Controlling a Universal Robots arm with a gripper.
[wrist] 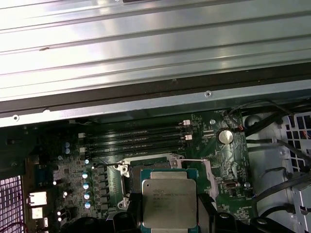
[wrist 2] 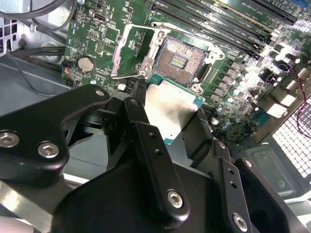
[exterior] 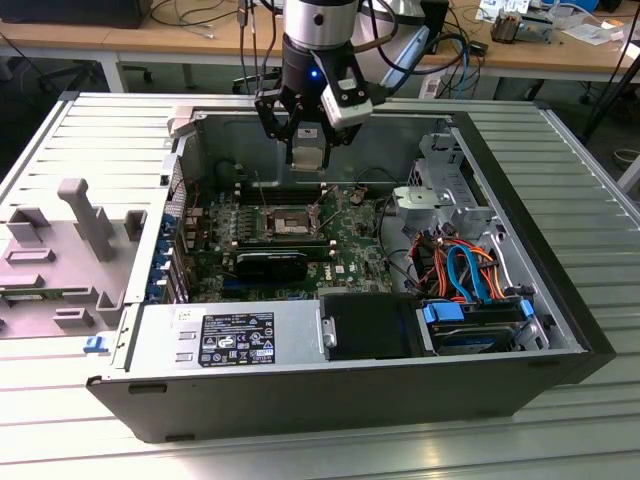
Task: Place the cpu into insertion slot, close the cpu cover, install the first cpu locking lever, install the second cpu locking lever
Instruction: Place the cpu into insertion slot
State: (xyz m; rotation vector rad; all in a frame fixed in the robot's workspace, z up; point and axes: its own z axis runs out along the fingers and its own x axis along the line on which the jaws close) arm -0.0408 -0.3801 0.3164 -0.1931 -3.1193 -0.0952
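**Chip pinched above the open socket**

The black fingers of the gripper (wrist 2: 167, 119) are closed on two opposite edges of the cpu (wrist 2: 167, 109), a small flat square chip with a dull silver-grey metal top on a green base. They hold it level and clear of the board. In the exterior view the gripper (exterior: 305, 140) hangs inside the open case, over the far part of the board, with the cpu (exterior: 307, 155) at its tips.

Just past the chip lies the insertion slot (wrist 2: 180, 60), a square socket with a dark centre and a silvery rim. It is bare, with its gold contact field showing. The cpu cover (wrist 2: 131, 51), a thin silvery frame plate with a large square window, stands swung open at the side of the slot. In the first wrist view the cpu (wrist: 169, 203) hides most of the socket.

Long black memory slots (wrist 2: 218, 19) run along one side of the socket, and a round silver coin cell (wrist 2: 86, 63) sits on the green circuit board (wrist 2: 104, 36) near the cover.

Further out, the dark computer case (exterior: 330, 400) lies open on a ribbed aluminium table (exterior: 570, 190). Along its near edge sit a silver power supply box (exterior: 230, 340) and a bundle of blue and orange cables (exterior: 460, 265) (towards the near corner at the exterior view's right). A grey plastic fixture (exterior: 85, 215) rests on the table beyond the case's edge at the exterior view's left.
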